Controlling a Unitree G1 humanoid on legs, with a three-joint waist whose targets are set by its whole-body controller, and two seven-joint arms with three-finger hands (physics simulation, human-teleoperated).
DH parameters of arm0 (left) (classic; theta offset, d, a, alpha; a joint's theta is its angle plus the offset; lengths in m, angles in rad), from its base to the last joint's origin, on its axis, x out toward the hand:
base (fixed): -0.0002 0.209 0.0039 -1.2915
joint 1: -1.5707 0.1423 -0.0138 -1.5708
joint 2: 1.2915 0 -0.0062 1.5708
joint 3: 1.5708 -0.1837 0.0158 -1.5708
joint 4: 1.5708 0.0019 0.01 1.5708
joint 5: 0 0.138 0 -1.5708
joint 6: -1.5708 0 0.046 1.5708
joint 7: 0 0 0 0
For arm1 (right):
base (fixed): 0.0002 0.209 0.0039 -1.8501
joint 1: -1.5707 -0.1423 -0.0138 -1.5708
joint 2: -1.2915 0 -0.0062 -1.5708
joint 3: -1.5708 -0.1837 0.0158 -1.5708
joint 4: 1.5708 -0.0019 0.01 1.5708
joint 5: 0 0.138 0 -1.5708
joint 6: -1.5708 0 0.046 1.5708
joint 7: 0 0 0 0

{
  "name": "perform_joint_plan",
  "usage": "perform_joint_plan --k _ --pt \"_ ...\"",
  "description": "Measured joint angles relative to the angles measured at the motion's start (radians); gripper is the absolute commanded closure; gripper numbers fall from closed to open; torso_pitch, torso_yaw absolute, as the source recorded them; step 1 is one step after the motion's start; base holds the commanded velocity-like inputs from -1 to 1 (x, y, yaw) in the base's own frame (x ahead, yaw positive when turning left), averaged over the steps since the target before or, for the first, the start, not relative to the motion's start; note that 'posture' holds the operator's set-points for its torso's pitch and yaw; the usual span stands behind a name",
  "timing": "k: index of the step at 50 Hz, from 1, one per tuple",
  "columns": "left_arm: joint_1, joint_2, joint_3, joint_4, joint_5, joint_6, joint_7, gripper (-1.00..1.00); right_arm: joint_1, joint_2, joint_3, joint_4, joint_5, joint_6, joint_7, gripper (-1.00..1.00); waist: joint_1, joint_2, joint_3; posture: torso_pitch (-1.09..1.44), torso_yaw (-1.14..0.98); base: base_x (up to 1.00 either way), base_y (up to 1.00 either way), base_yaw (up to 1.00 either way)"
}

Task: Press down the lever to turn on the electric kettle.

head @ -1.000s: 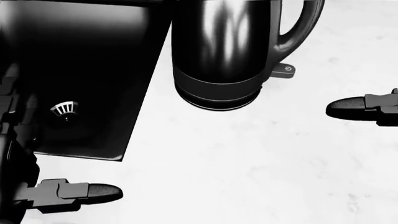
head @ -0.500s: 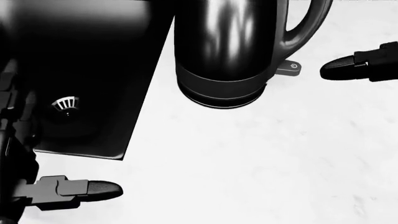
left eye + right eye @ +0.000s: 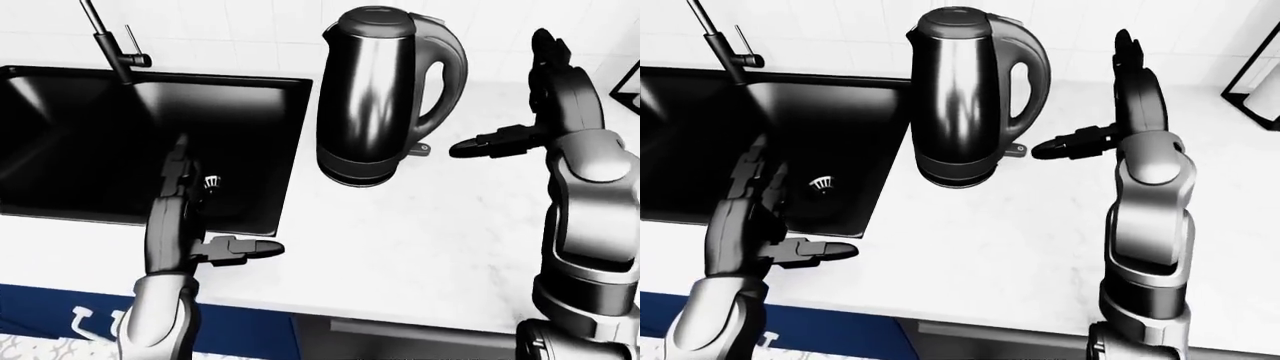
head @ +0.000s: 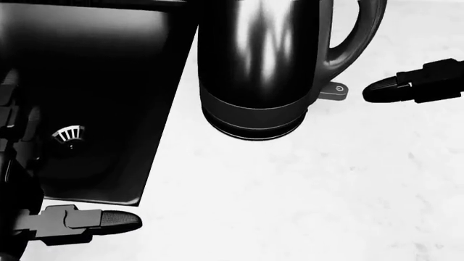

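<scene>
A dark shiny electric kettle (image 3: 375,97) stands upright on the white counter (image 3: 440,232), just right of the sink. Its small grey lever (image 4: 333,90) with a power mark sticks out at the base under the handle, on the kettle's right. My right hand (image 3: 500,142) is open, one finger (image 4: 388,89) stretched toward the lever from the right, a short gap away and not touching. My left hand (image 3: 225,225) is open and empty over the counter's near edge, by the sink's lower right corner.
A black sink (image 3: 120,142) with a drain (image 4: 69,133) fills the left of the views; a thin black faucet (image 3: 110,41) rises behind it. A white tiled wall runs along the top. A dark frame (image 3: 1255,82) stands at the far right.
My right hand has risen from the counter's right side and moved left toward the kettle's lever. The view has shifted slightly. The left hand has stayed put.
</scene>
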Motion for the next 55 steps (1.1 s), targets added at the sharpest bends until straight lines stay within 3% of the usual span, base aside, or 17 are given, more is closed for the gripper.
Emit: perform_joint_plan --k 28,55 --pt "-0.004 0.001 0.002 -0.030 -0.003 0.013 0.000 -1.00 -0.136 0.055 0.059 0.367 -0.024 -0.184 -0.066 -1.00 0.007 0.004 0.001 0.00 0.00 0.00 0.00 0.00" --pt "-0.003 0.000 0.001 -0.032 -0.003 0.017 0.001 -1.00 -0.203 0.023 0.049 0.616 0.018 -0.308 -0.154 -1.00 0.009 0.000 0.000 0.00 0.00 0.00 0.00 0.00"
